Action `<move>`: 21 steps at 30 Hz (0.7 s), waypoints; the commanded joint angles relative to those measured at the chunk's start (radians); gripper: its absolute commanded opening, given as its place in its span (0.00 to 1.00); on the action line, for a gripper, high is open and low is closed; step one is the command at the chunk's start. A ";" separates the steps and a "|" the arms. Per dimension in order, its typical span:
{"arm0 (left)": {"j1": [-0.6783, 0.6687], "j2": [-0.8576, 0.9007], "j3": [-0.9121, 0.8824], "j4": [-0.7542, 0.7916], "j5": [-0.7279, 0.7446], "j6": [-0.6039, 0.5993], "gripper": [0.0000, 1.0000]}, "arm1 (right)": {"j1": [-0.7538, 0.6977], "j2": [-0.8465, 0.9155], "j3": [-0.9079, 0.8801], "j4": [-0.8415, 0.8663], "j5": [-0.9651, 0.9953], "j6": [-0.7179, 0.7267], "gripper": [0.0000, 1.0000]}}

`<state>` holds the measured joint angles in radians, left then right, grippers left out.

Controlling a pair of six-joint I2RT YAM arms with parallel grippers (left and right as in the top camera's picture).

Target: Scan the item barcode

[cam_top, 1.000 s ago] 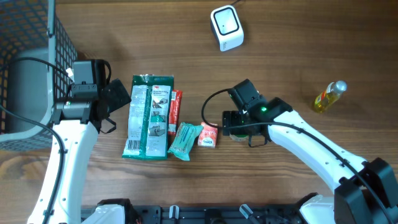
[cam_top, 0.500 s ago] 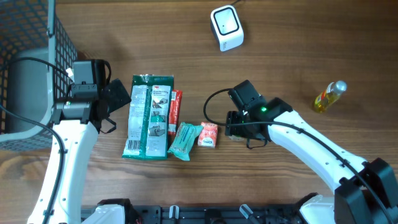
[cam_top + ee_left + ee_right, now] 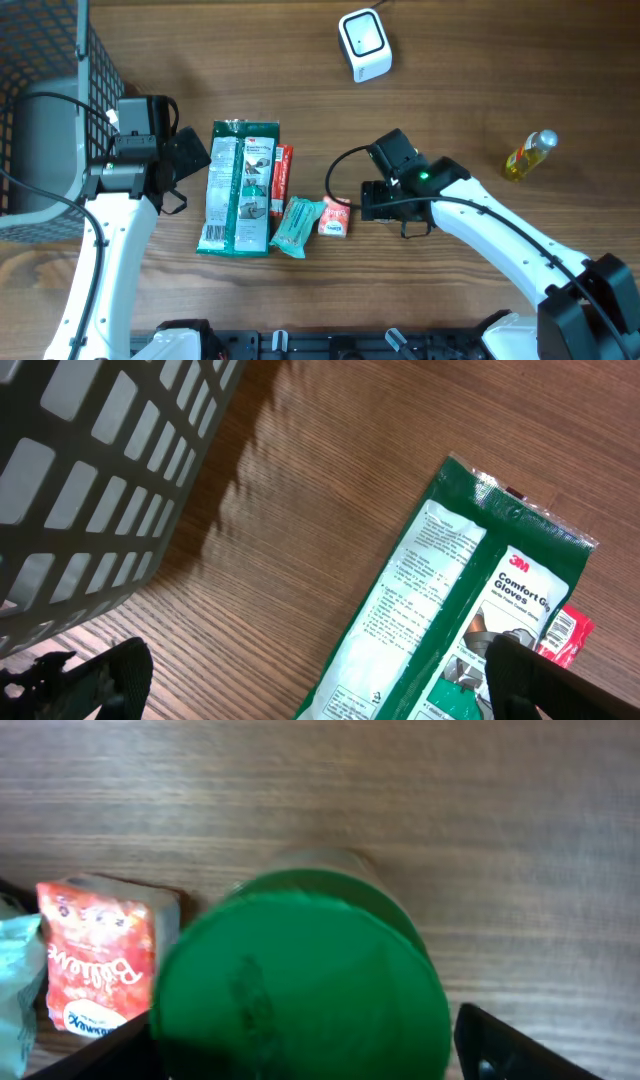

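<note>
Right wrist alone: green jar lid (image 3: 300,980)

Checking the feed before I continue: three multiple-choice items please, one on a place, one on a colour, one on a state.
1. The small red packet lies: A in the basket; B between the teal packet and the right gripper; C beside the bottle.
2. The lid in the right wrist view is: A white; B yellow; C green.
3. The left gripper is: A open, empty; B shut on a packet; C gripping the basket.
Key: B, overhead shows it there; C, green fills the right wrist view; A, its fingers stand wide apart.
</note>
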<state>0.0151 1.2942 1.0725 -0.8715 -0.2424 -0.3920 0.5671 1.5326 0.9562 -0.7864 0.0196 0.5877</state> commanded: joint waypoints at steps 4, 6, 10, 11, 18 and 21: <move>0.004 0.004 0.009 0.002 -0.013 -0.013 1.00 | 0.002 0.018 -0.010 0.036 0.005 0.000 0.88; 0.004 0.004 0.009 0.002 -0.013 -0.013 1.00 | 0.002 0.020 -0.010 0.059 0.013 -0.048 0.88; 0.004 0.004 0.009 0.002 -0.013 -0.013 1.00 | 0.002 0.022 -0.010 0.087 0.053 -0.072 0.87; 0.004 0.004 0.009 0.002 -0.013 -0.013 1.00 | 0.002 0.022 -0.010 0.087 0.059 -0.072 0.87; 0.004 0.004 0.009 0.002 -0.013 -0.013 1.00 | 0.002 0.022 -0.011 0.098 0.063 -0.071 0.87; 0.004 0.004 0.009 0.002 -0.013 -0.013 1.00 | 0.002 0.022 -0.029 0.131 0.063 -0.072 0.87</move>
<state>0.0151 1.2942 1.0725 -0.8715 -0.2424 -0.3920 0.5671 1.5383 0.9535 -0.6777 0.0563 0.5259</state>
